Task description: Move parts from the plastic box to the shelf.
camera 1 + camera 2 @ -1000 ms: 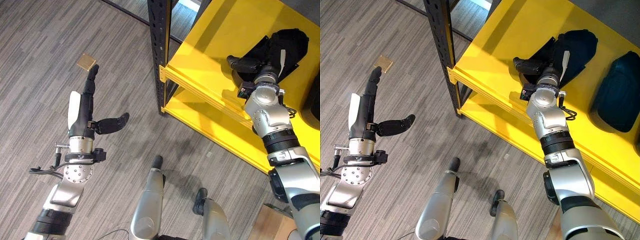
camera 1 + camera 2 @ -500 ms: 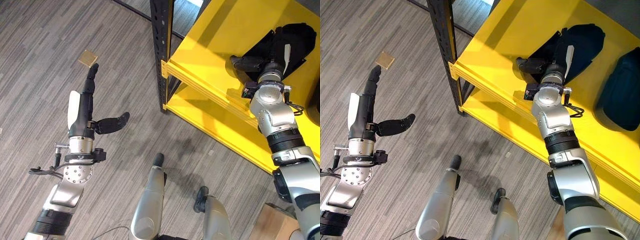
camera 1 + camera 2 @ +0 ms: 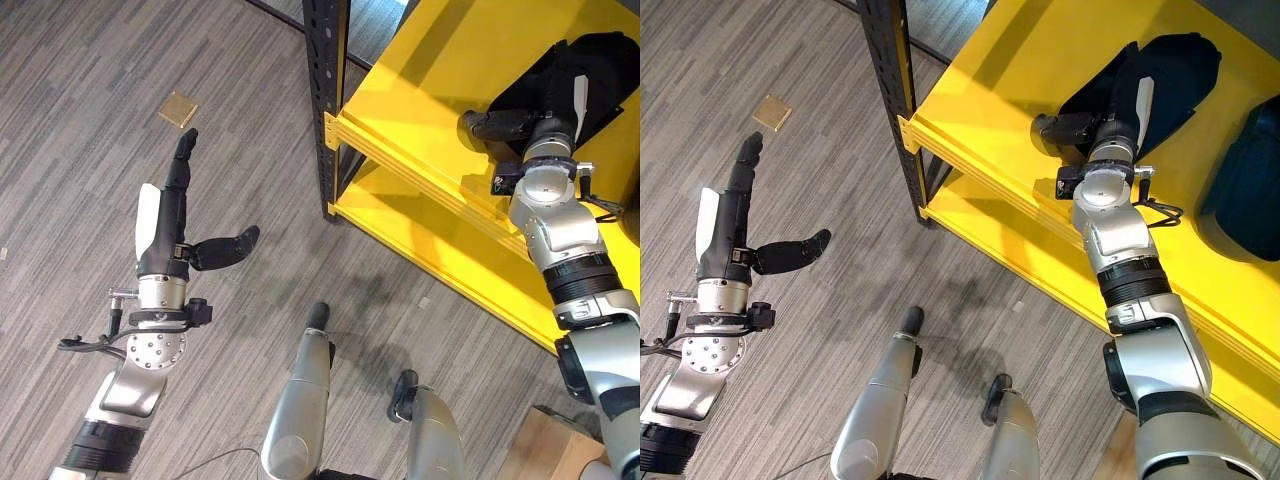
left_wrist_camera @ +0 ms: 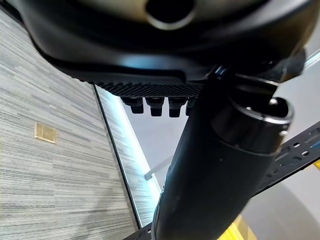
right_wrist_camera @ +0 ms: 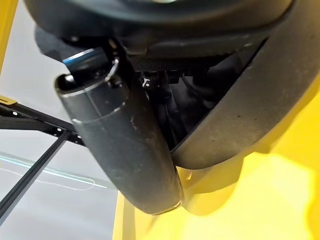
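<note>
Fingers of my right hand (image 3: 1118, 112) lie along the black part (image 3: 1160, 75) on the yellow shelf (image 3: 1020, 90), thumb beside it; I cannot tell if they grip. My left hand (image 3: 170, 215) hangs over the floor (image 3: 80, 90), fingers straight, thumb out

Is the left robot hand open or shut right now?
Open. The left robot hand hangs over the floor with its fingers straight and thumb spread to the side, holding nothing.
</note>
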Controlling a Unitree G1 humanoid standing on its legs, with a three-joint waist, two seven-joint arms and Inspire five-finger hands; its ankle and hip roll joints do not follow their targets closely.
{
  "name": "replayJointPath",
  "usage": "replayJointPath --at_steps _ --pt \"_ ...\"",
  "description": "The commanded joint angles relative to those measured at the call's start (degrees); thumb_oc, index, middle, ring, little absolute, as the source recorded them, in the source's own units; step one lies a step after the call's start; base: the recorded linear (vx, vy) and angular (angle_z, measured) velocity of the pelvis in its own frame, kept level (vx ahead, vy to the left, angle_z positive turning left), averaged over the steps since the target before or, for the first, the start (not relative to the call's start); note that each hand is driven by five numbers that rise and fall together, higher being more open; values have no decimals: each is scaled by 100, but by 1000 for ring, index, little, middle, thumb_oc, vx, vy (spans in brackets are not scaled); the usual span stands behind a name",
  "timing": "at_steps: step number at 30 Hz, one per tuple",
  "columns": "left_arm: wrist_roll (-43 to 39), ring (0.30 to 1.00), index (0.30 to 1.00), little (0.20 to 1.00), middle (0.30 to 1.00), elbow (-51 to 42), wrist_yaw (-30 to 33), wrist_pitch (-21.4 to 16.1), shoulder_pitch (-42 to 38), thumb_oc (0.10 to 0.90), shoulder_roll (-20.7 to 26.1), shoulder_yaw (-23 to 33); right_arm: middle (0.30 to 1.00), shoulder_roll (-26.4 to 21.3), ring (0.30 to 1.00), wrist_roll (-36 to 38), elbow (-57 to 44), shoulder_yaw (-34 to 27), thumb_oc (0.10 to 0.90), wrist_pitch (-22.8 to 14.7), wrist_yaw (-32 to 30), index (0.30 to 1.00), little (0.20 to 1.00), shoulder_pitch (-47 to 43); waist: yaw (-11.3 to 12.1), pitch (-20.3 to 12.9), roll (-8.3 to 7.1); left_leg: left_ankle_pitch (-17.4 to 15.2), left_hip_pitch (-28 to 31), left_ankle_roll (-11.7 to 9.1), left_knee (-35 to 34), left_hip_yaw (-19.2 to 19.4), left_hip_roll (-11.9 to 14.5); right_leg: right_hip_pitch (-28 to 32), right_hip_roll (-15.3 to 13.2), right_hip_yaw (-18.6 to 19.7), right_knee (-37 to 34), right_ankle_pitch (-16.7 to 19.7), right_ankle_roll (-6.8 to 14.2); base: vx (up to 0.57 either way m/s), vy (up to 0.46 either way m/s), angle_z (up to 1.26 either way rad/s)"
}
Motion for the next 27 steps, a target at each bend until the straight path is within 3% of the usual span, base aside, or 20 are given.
replayJointPath --at_steps 1,7,9,11,13,14,15,16,19,24,25,27 --pt "157 1000 1000 1000 1000 -473 294 -647 -186 900 149 566 1000 -280 1000 -370 -318 280 900 -159 151 1000 1000 -563 121 -37 142 -331 -202 381 6 303 -206 370 481 43 261 -85 -729 -2 -8 3" --pt "194 1000 1000 1000 1000 -484 275 -685 -184 900 131 574 1000 -274 1000 -511 -409 413 900 -86 190 1000 1000 -597 141 -37 155 -328 -227 396 19 266 -239 266 491 34 397 -121 -757 11 -7 0" --pt "194 1000 1000 1000 1000 -467 279 -708 -173 900 125 583 1000 -270 1000 -560 -420 460 900 -67 195 1000 1000 -598 133 -39 121 -473 -200 370 83 246 -275 283 489 84 449 -228 -759 71 -39 1" --pt "188 1000 1000 1000 1000 -469 263 -708 -177 900 130 599 1000 -286 1000 -549 -461 474 900 -40 205 1000 1000 -590 132 -37 154 -355 -247 396 61 261 -248 192 504 35 509 -163 -781 -26 -1 2" --pt "220 1000 1000 1000 1000 -455 244 -694 -194 900 113 603 1000 -284 1000 -622 -473 477 900 -28 238 1000 1000 -585 117 -39 123 -478 -206 368 92 237 -277 225 506 93 536 -258 -779 10 -13 2" --pt "240 1000 1000 1000 1000 -455 244 -701 -179 900 111 592 1000 -279 1000 -571 -486 478 900 7 178 1000 1000 -565 125 -37 167 -355 -247 397 64 245 -246 140 509 35 584 -190 -798 0 0 0" --pt "241 1000 1000 1000 1000 -447 240 -707 -182 900 97 585 1000 -271 1000 -510 -496 480 900 43 118 1000 1000 -561 114 -38 134 -488 -211 370 111 231 -275 185 506 88 582 -274 -790 -61 0 2" --pt "277 1000 1000 1000 1000 -459 244 -695 -181 900 107 569 1000 -246 1000 -546 -480 468 900 87 11 1000 1000 -547 122 -37 177 -373 -253 395 84 232 -251 100 511 30 637 -210 -812 76 -33 2" --pt "359 1000 1000 1000 1000 -422 274 -743 -183 900 98 548 1000 -263 1000 -718 -463 449 900 139 -173 1000 1000 -529 84 -38 174 -471 -215 372 117 221 -275 76 533 90 649 -265 -810 17 -5 0" --pt "224 1000 1000 1000 1000 -424 253 -696 -156 900 88 554 1000 -389 1000 -1195 -327 347 900 -121 -40 1000 1000 -460 65 -37 255 -420 -215 421 115 220 -281 -45 521 34 795 -248 -851 -21 12 1" --pt "226 1000 1000 1000 1000 -411 246 -700 -165 900 81 553 1000 -402 1000 -1210 -331 351 900 -117 -28 1000 1000 -472 55 -38 220 -548 -170 396 153 206 -311 13 520 89 787 -329 -835 0 0 0" --pt "210 1000 1000 1000 1000 -400 172 -750 -146 900 76 558 1000 -494 1000 -1340 -361 386 900 -79 133 1000 1000 -522 69 -37 241 -429 -210 420 132 222 -287 -34 520 26 804 -259 -856 -23 -3 1"
